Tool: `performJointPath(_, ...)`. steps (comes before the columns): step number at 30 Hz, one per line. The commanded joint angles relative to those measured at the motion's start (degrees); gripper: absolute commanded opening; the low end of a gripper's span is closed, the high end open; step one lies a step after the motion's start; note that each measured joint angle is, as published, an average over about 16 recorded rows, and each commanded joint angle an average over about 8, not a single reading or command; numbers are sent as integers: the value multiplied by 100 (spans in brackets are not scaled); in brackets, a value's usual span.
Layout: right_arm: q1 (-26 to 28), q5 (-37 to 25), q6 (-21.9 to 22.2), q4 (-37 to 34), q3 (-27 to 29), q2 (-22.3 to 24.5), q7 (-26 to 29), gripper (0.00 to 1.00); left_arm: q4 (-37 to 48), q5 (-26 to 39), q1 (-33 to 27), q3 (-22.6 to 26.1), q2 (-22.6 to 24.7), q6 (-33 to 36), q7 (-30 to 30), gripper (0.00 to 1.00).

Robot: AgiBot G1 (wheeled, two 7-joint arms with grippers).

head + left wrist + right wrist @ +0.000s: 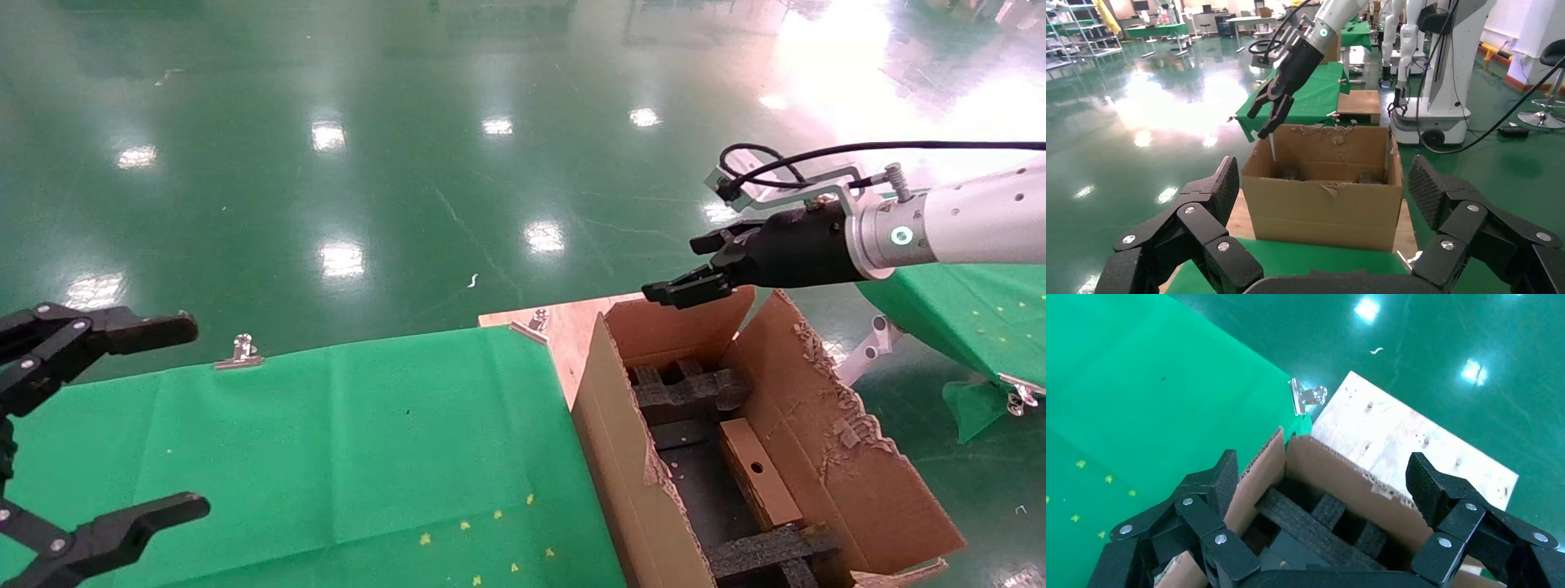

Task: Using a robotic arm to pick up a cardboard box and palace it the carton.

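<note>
down inside the carton (825, 425) the small cardboard box (758, 472) sits between foam blocks, looking light and stiff; its long flat sides offer the best hold. above the far flap the right end effector (695, 269) hangs spread apart and empty, and the left end effector (122, 425) waits splayed over the green worktop (351, 457).

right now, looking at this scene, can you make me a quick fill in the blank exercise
1. The cardboard box lies inside the ____.
2. The right gripper hovers over the far end of the carton with its fingers ____.
3. The table beside the carton is covered by a cloth coloured ____.
4. The left gripper, over that cloth, holds ____.

Missing words: carton; open; green; nothing
</note>
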Motion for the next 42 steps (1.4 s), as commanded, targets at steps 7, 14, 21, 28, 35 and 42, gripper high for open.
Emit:
performJointPath(7, -21, 61, -44, 124, 70, 46, -32, 100, 1, -1, 0, 0, 0, 0, 0, 100)
performJointPath(14, -376, 260, -244, 381, 547, 56, -198, 100, 2, -1, 0, 1, 0, 0, 1, 100)
performJointPath(21, -898, 556, -542, 773, 1252, 75, -441, 100, 2, -1, 0, 1, 0, 0, 1, 100)
performJointPath(28, -1423, 853, -841, 1166, 1960, 95, -685, 100, 2, -2, 0, 2, 0, 0, 1, 100)
performJointPath(35, -1948, 1151, -1140, 1560, 2669, 115, -929, 100, 2, -2, 0, 2, -1, 0, 2, 100)
performJointPath(42, -2471, 1447, -1437, 1951, 3374, 135, -1172, 100, 2, -2, -1, 3, -1, 0, 2, 100)
